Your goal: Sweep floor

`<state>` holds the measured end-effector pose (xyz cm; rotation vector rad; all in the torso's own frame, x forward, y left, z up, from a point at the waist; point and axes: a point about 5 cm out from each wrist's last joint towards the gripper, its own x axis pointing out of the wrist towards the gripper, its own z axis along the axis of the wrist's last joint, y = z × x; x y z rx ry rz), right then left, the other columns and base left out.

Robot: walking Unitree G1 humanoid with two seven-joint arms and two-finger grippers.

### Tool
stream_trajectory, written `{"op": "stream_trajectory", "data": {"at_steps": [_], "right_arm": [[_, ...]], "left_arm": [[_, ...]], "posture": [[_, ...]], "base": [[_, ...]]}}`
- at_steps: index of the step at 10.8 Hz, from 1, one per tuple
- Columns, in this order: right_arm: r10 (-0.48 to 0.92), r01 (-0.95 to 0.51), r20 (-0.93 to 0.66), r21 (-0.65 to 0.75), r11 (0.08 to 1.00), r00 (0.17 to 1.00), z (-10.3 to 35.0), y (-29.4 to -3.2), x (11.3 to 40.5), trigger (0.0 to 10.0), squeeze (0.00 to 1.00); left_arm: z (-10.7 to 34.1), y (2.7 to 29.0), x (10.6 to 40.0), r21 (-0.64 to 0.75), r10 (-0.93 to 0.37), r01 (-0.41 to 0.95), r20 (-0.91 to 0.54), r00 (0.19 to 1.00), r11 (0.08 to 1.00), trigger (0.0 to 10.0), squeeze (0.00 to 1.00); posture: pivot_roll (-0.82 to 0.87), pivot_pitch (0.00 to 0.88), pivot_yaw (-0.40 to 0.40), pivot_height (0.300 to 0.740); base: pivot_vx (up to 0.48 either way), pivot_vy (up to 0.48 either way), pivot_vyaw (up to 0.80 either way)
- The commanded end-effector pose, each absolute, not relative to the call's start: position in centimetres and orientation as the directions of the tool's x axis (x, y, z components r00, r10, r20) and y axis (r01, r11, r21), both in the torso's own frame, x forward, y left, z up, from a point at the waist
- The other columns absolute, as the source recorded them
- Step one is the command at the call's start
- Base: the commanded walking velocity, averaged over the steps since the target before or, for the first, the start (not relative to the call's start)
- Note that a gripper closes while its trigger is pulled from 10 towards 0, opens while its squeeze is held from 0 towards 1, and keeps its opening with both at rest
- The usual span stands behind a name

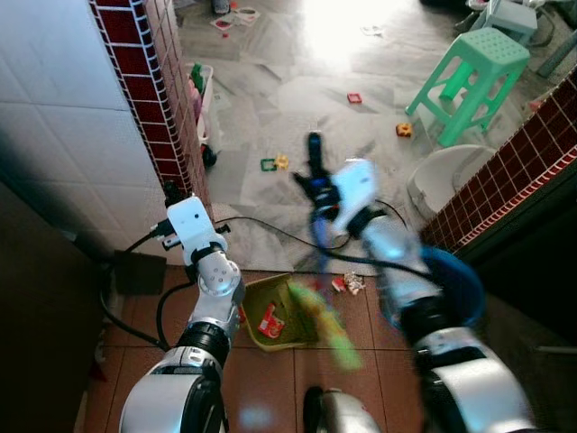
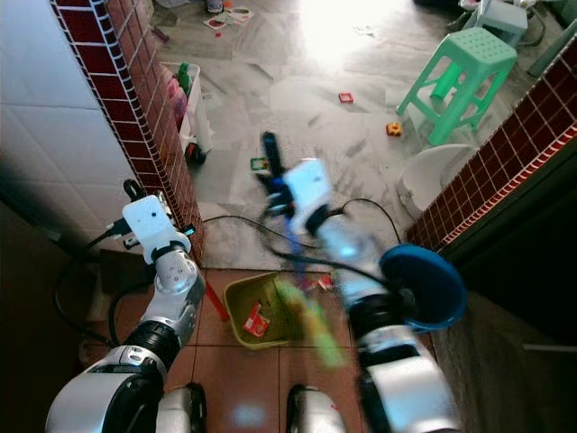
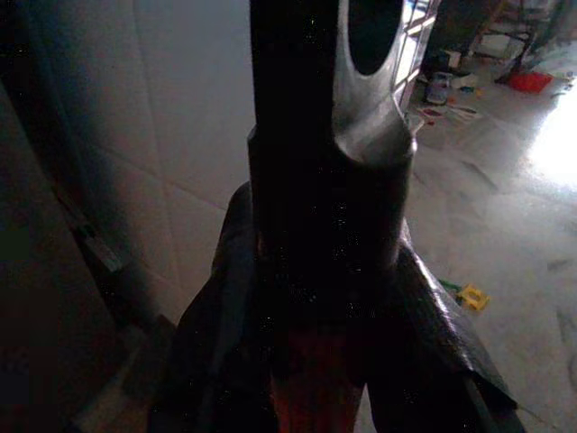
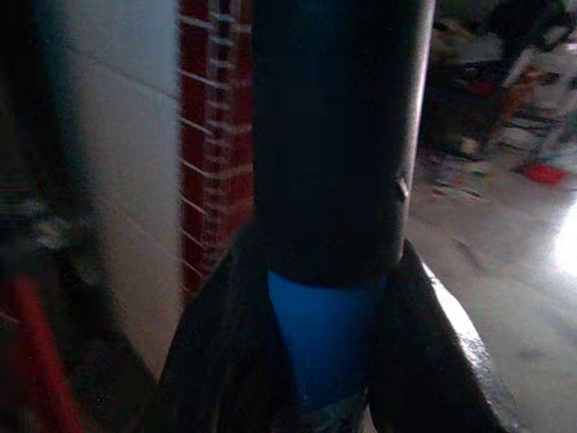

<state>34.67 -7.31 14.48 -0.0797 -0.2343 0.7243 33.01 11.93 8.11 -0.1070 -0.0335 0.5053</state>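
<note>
My left gripper (image 1: 172, 196) is by the red-tiled wall corner, shut on the red handle (image 2: 215, 303) of a yellow-green dustpan (image 1: 290, 330). The handle shows between the fingers (image 3: 315, 388) in the left wrist view. The dustpan rests on the brown tiles with a red wrapper (image 1: 269, 320) inside it. My right gripper (image 1: 314, 165), blurred, is raised over the grey floor and shut on a blue broom handle (image 4: 325, 336). The broom's green-yellow bristles (image 1: 332, 327) smear beside the dustpan's mouth. A crumpled scrap (image 1: 348, 283) lies just right of the dustpan.
The red-and-white tiled wall (image 1: 149, 99) stands close on the left. A red-tiled wall (image 1: 514, 180) and a blue round bin (image 1: 455, 280) are on the right. A green stool (image 1: 469, 68), a white basin (image 1: 442, 176), black cables (image 1: 270, 230) and small toys (image 1: 403, 130) are ahead.
</note>
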Motion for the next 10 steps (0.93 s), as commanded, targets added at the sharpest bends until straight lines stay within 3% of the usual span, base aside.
{"op": "stream_trajectory", "data": {"at_steps": [1,3,4,6,10], "right_arm": [[0.671,-0.678,0.261,-0.076,0.731,0.694,16.4,-6.9,34.8,10.0,0.0],[0.713,-0.744,0.327,-0.044,0.667,0.62,19.4,-7.2,34.5,10.0,0.0],[0.734,-0.761,0.367,-0.099,0.641,0.571,21.4,-7.4,34.3,10.0,0.0],[0.733,-0.652,0.428,-0.348,0.674,0.529,25.0,-8.5,34.7,10.0,0.0],[0.624,-0.494,0.34,-0.397,0.774,0.704,21.4,-11.0,36.4,10.0,0.0]], "left_arm": [[5.2,12.1,31.6,-0.015,0.479,-0.484,-0.11,0.871,0.875,10.0,0.0],[5.3,11.6,31.7,0.008,0.437,-0.438,-0.1,0.894,0.899,10.0,0.0],[5.1,11.5,31.6,0.025,0.419,-0.419,-0.096,0.903,0.908,10.0,0.0],[4.9,11.3,31.5,0.053,0.37,-0.366,-0.101,0.924,0.929,10.0,0.0],[4.7,10.9,31.4,0.074,0.307,-0.301,-0.097,0.947,0.951,10.0,0.0]], "posture": [[0.0,0.194,-0.049,0.74],[-0.02,0.196,-0.051,0.74],[-0.02,0.198,-0.05,0.74],[-0.03,0.202,-0.052,0.74],[-0.02,0.211,-0.054,0.74]], "base": [[0.0,0.0,0.0],[0.0,0.0,0.0],[0.0,0.0,0.0],[0.0,0.0,0.0],[0.0,0.0,0.0]]}}
